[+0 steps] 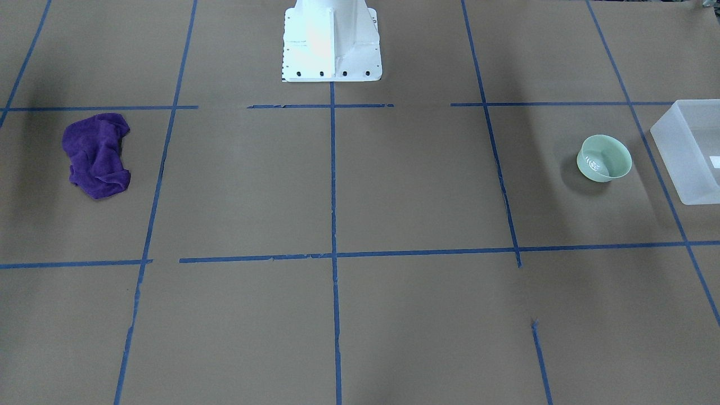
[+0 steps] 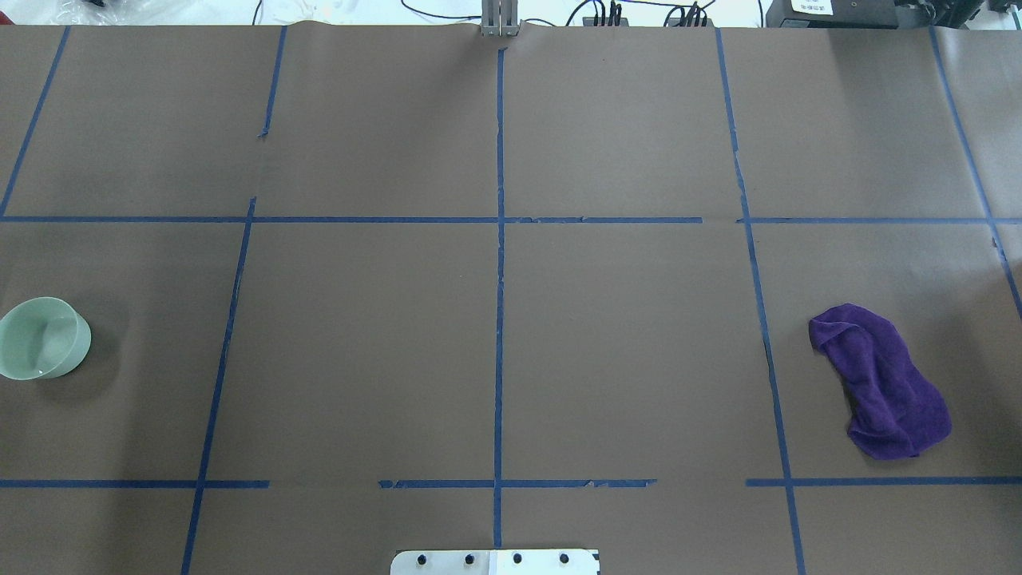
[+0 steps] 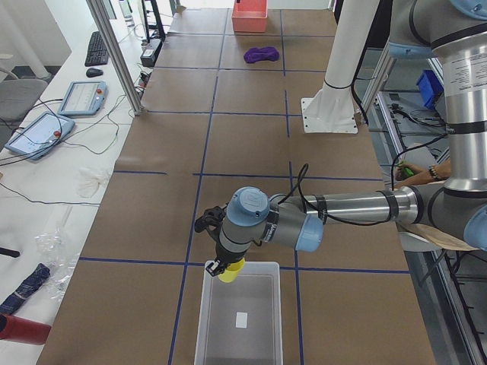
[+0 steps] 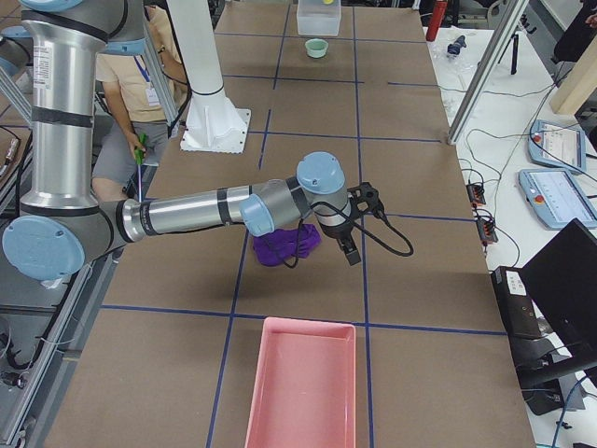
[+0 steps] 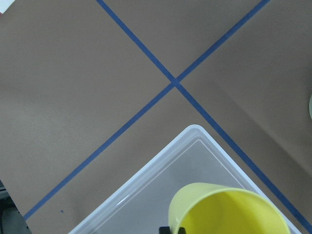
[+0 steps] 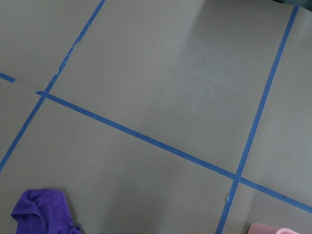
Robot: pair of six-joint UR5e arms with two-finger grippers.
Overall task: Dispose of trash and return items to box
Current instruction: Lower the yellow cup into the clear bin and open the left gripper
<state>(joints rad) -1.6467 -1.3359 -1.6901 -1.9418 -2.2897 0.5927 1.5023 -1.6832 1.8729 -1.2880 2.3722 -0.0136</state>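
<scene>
My left gripper holds the yellow cup just above the near end of the frosted white box. The cup's mouth faces the left wrist camera, and the cup also shows in the exterior left view. The box is empty apart from its small white label. The mint-green bowl stands upright on the table beside the box, apart from it. My right gripper hovers over the table next to a purple cloth. I cannot tell whether it is open or shut.
The purple cloth lies crumpled on the robot's right side. A pink tray stands at that end of the table. The robot's white base is at mid-table. Blue tape lines cross the brown surface.
</scene>
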